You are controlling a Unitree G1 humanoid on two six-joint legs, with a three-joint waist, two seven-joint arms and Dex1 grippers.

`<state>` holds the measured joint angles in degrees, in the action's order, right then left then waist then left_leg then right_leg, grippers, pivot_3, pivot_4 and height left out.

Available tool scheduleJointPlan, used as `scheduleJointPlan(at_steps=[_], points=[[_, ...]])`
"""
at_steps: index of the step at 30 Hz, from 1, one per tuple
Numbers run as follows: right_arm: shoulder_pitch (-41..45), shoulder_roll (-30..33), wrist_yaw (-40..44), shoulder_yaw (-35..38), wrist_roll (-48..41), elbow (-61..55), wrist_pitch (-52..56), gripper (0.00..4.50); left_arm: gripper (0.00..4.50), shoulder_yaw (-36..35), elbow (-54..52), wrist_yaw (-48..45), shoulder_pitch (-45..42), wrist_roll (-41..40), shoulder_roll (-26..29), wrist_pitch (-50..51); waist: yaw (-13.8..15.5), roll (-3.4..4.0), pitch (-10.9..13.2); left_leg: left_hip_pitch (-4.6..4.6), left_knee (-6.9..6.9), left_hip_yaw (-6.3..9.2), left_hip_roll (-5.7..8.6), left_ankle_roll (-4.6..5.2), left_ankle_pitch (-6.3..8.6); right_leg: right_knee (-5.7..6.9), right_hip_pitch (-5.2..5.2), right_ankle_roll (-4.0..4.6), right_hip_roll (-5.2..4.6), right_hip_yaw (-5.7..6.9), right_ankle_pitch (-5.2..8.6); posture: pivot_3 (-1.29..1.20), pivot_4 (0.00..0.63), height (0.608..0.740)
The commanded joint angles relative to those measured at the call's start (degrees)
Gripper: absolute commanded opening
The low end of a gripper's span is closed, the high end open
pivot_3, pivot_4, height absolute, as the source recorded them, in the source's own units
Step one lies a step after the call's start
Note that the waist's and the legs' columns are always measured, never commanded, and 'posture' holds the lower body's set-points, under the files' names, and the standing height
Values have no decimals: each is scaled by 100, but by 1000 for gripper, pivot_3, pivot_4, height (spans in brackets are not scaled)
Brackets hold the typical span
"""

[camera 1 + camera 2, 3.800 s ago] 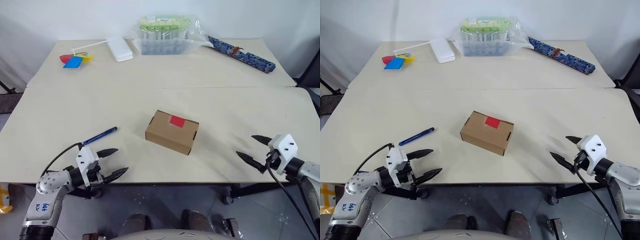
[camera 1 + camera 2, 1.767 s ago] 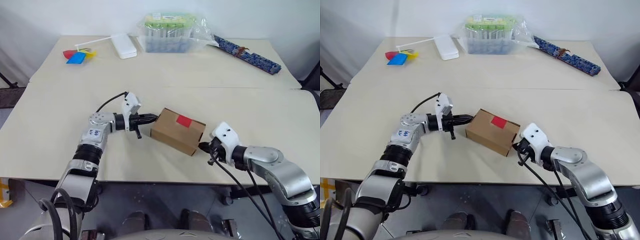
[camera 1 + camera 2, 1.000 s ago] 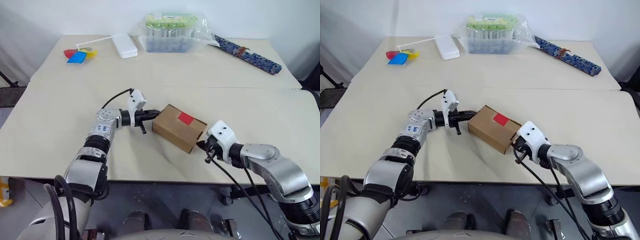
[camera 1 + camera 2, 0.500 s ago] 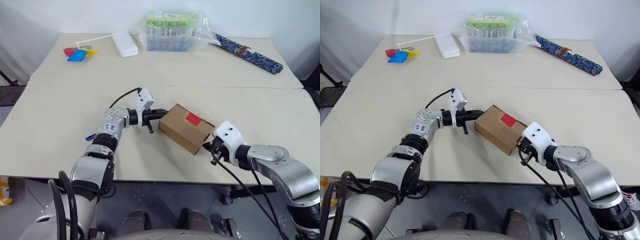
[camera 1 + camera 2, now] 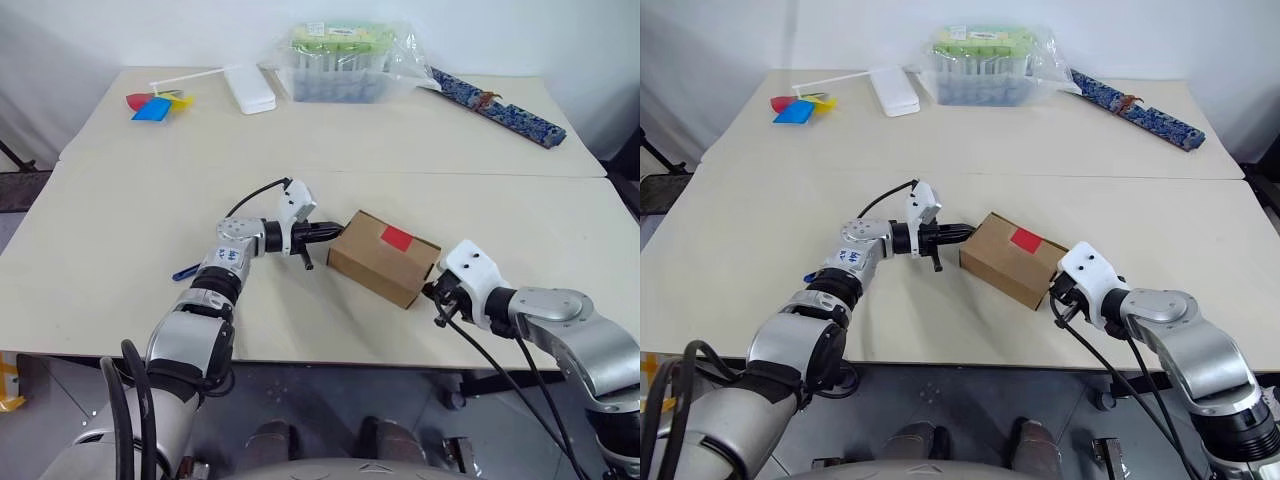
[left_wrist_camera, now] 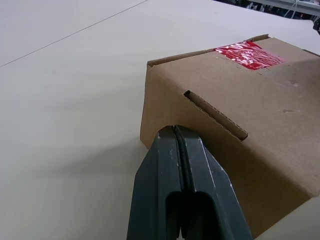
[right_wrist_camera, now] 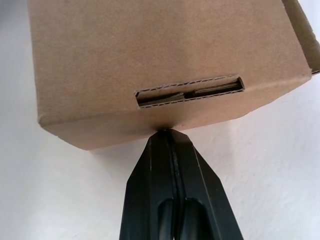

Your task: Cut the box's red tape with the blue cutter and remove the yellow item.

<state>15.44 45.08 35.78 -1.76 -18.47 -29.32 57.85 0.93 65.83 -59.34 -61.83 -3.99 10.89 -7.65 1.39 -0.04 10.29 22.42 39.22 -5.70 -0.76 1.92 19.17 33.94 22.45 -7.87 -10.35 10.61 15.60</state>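
Your box [image 5: 385, 257] sits near the middle of the surface [image 5: 120, 200], a little toward the front edge and your right, turned at an angle to that edge. The red tape [image 5: 396, 237] lies on its top face, across the flap seam, uncut, and the flaps are closed.

Your left claw [image 5: 334, 229] has its fingers pressed fully together, holding nothing; the joined tips meet the box's left end wall low down, just under the tuck slot, as the left wrist view shows [image 6: 174, 131]. Your right claw [image 5: 1057, 290] is likewise pinched tight and empty, its tips against the bottom edge of the opposite end of the box [image 7: 167, 132], below that end's slot. So the box is caught between your two closed claws, one at each end.

The blue cutter [image 5: 186, 271] lies on the surface to the left of the box, mostly hidden under your left forearm, with just one end peeking out.

Along the far edge you have a pinwheel [image 5: 155, 103] at the left corner, a white case [image 5: 250, 91] beside it, a plastic-wrapped container [image 5: 340, 65] at mid-edge, and a blue patterned strip [image 5: 498, 107] toward the right corner.
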Motion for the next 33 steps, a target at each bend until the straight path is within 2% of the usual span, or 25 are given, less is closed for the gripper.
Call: scheduleJointPlan(at_steps=[1, 13, 19, 26, 33], points=[[104, -38, 204, 60, -218, -449, -301, 0, 23, 318, 3, -258, 7, 227, -404, -30, -1, 0, 0, 0, 0, 0, 0, 0, 0, 0, 0, 0, 0, 0, 0, 0, 150, 740], [97, -139, 284, 6, -217, -512, -327, 0, 23, 275, 161, 14, -82, 274, -522, -147, -5, -4, -3, -1, 0, 1, 0, 0, 0, 1, 0, 0, 0, 0, 0, 0, 150, 740], [-7, 75, 314, 268, -173, -670, -324, 0, 23, 167, 226, 28, -221, 246, -375, -151, -3, -4, -3, 0, 0, 0, 0, 0, 0, 1, 1, 0, 0, 0, 0, 0, 150, 740], [-282, 567, 432, 897, -243, -927, -151, 0, 23, 11, 199, -101, -467, 149, -41, -108, 7, -6, -1, 3, 0, 1, 1, 0, 0, 0, 4, 0, 0, 0, 0, 0, 150, 740], [-658, 855, 639, 1245, -375, -808, -204, 0, 23, -48, 163, -211, -535, 120, 34, 31, -4, -9, 0, 3, 0, -1, 0, 0, 0, 0, 4, 0, 0, 0, 0, 0, 150, 740]])
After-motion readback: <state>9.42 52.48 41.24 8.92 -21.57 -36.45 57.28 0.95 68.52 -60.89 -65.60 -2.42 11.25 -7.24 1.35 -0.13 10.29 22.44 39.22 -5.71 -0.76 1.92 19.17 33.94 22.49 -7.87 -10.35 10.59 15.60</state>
